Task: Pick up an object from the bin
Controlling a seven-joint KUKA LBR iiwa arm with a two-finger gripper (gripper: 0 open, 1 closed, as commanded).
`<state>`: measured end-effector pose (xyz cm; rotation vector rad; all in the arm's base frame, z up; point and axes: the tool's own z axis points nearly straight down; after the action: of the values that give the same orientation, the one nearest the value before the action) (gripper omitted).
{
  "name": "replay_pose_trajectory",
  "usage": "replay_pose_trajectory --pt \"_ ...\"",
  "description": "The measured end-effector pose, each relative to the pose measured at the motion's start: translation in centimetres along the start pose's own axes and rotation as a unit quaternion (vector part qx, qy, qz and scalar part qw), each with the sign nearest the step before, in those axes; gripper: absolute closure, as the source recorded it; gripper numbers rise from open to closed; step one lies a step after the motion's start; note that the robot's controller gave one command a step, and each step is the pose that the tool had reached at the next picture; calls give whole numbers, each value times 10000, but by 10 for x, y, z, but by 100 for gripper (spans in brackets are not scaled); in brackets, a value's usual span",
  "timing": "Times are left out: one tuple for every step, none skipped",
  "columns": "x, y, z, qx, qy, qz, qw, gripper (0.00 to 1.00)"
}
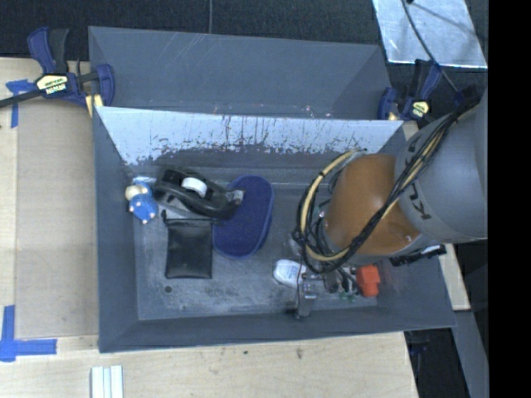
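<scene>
My gripper (304, 295) reaches down to the bin floor near the front wall, right of the middle, and is partly hidden under the arm's orange cover. A small white thing (287, 271) lies right against its left side; whether it is held I cannot tell. A small orange-red block (368, 280) sits just to the right of the gripper. A blue oval pad (247, 215) lies a little way to the left.
Further left lie a flat black pouch (189, 250), a black tape dispenser with a white roll (196, 191) and a small blue-and-white thing (139, 202) in the back left corner. The arm and its cables cover the bin's right side.
</scene>
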<state>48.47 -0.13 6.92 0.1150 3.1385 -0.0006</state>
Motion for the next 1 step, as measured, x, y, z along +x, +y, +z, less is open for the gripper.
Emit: replay_pose_trajectory --pt "-1 0 0 1 -10 -6 10000 0"
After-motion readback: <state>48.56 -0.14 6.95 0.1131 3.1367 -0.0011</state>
